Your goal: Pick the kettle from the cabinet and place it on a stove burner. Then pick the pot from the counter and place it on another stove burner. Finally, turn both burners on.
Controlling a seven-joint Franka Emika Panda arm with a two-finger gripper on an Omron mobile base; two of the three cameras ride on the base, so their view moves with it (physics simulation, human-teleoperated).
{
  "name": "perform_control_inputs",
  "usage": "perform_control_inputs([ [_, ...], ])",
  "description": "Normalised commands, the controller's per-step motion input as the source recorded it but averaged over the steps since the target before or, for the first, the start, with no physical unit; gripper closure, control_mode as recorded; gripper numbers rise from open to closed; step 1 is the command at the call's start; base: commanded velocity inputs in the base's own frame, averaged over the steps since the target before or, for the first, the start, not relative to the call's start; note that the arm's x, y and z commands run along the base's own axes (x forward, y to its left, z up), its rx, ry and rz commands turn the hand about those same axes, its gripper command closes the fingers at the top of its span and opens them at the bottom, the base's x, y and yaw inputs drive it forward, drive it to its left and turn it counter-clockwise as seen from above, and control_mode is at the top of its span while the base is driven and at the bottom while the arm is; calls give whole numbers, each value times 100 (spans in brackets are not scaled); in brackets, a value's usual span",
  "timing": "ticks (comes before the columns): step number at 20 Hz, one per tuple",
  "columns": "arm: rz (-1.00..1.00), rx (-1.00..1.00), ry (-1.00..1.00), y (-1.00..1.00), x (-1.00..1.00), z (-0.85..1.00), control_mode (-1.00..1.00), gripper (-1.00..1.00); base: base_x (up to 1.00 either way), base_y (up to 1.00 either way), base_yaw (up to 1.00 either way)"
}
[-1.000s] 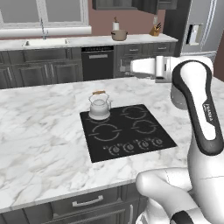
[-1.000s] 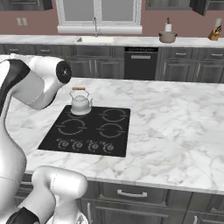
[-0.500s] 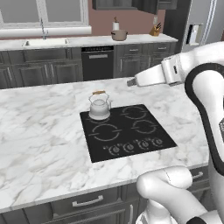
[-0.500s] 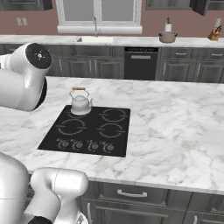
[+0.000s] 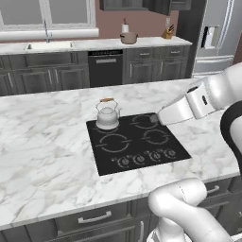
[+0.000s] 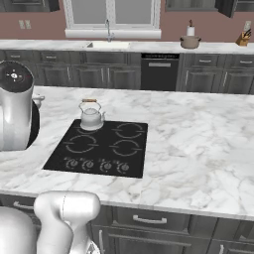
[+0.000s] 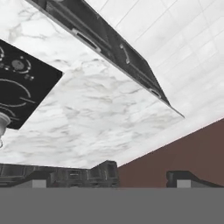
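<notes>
The kettle (image 5: 108, 115) sits upright on the far left ring of the black cooktop (image 5: 137, 142), its wire handle with the brown grip arching over the lid. From the other side it shows the same way (image 6: 91, 116), on the back left ring, spout to the right. The cooktop is set into the marble worktop (image 5: 42, 146) of the island, with the row of small knobs (image 5: 144, 158) along its near edge. The other three rings are bare.

The pot (image 5: 128, 38) stands well apart, on the back worktop along the wall, with a white paper-towel roll (image 5: 125, 28) just behind it and a knife block (image 5: 167, 33) off to its right. On that same back run, a sink with a tap (image 5: 46, 33) lies under the window, and a dishwasher (image 5: 106, 68) sits below, between the dark drawers.

The white arm reaches in from the right, its forearm (image 5: 189, 106) stretched over the right back corner of the cooktop. In the hand view the pincer (image 7: 107, 175) is released, its two dark tips standing wide apart with nothing between them, looking across the marble toward the island's edge and the floor tiles; a sliver of the kettle (image 7: 2, 124) shows at the left border.
</notes>
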Motion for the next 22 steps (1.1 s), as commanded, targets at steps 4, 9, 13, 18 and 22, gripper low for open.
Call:
perform_control_inputs([
  [4, 0, -3, 0, 0, -8, -3, -100, -100, 0, 0, 0],
  [9, 0, 0, 0, 0, 0, 0, -100, -100, 0, 0, 0],
  [13, 0, 0, -1, 0, -3, 0, 100, -100, -36, 0, -1],
  [18, 0, 0, 0, 0, 0, 0, 100, -100, -72, 61, -6],
  [22, 0, 0, 0, 0, 0, 0, 100, -100, -41, 100, -16],
])
